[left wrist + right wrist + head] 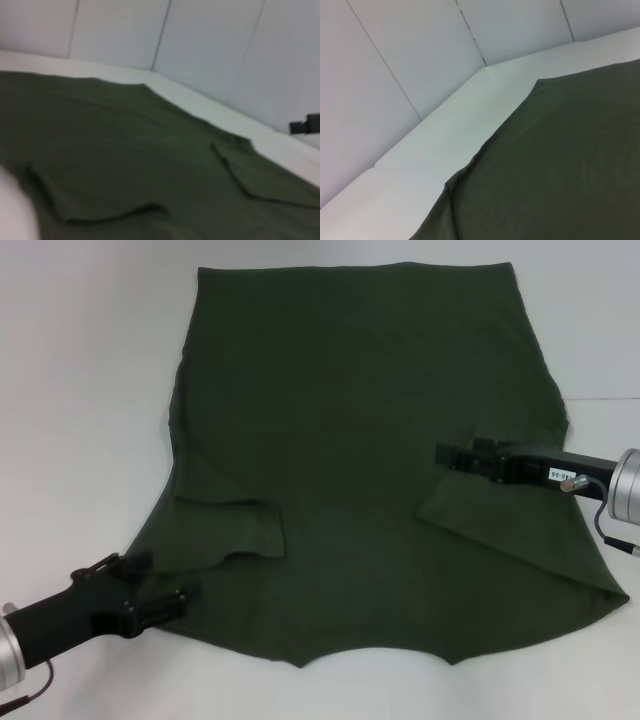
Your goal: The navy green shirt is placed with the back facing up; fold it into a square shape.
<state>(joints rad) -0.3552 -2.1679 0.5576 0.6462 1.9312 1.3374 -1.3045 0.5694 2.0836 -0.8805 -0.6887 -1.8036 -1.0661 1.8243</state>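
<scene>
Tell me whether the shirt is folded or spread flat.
Mostly spread: the shirt lies flat on the table, only both sleeves folded in. Left gripper and right gripper sit at its sides.

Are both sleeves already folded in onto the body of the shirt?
Yes, in the head view both sleeves lie folded inward on the navy green shirt.

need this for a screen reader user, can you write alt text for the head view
A navy green shirt lies spread on a white table, both sleeves folded inward onto the body. The left gripper sits at the shirt's near left corner; the right gripper reaches over the folded right sleeve.
</scene>
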